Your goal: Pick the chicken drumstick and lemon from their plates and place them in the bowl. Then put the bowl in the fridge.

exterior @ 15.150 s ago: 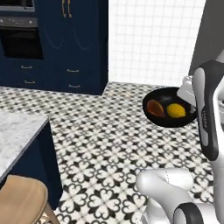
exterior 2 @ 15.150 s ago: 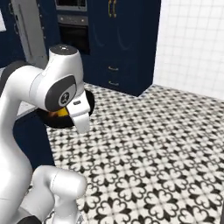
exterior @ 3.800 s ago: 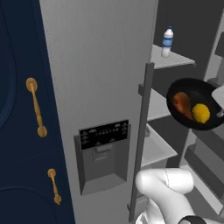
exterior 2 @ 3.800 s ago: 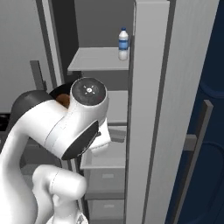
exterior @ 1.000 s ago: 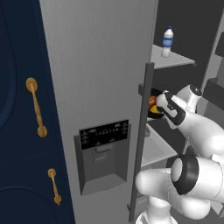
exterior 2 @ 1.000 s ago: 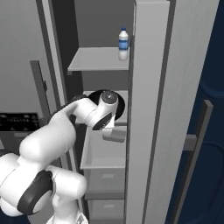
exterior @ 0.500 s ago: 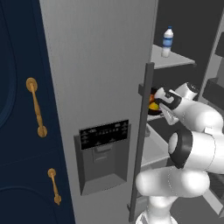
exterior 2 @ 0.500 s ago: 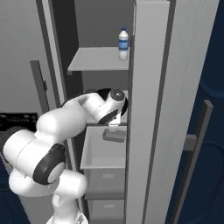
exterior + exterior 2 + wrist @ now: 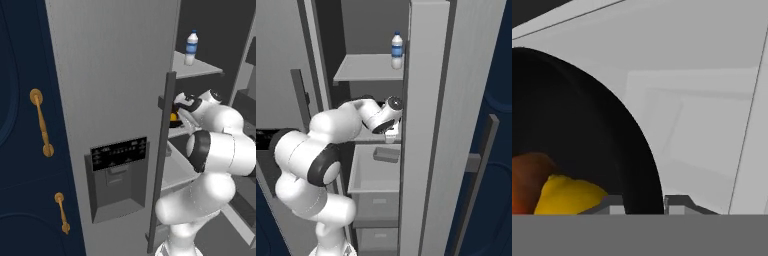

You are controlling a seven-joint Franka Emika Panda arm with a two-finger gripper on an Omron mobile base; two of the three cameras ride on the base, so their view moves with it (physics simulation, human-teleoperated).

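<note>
In the left base view the navy cabinet with gold handles stands at the left, then the grey fridge door with its dark dispenser panel and long dark bar handle. To the right of the handle the white arm reaches into the open fridge, and a sliver of the lemon shows just past the handle on the middle shelf. A water bottle stands upright on the shelf above.

In the hand view the black bowl takes up the left half, with the chicken drumstick at the lower left and the lemon touching it on its right. The hand straddles the bowl's rim: one finger sits inside the bowl, the other just outside it, with the rim between them. The jaws stand only slightly apart; whether they pinch the rim or have let go, I cannot tell
</note>
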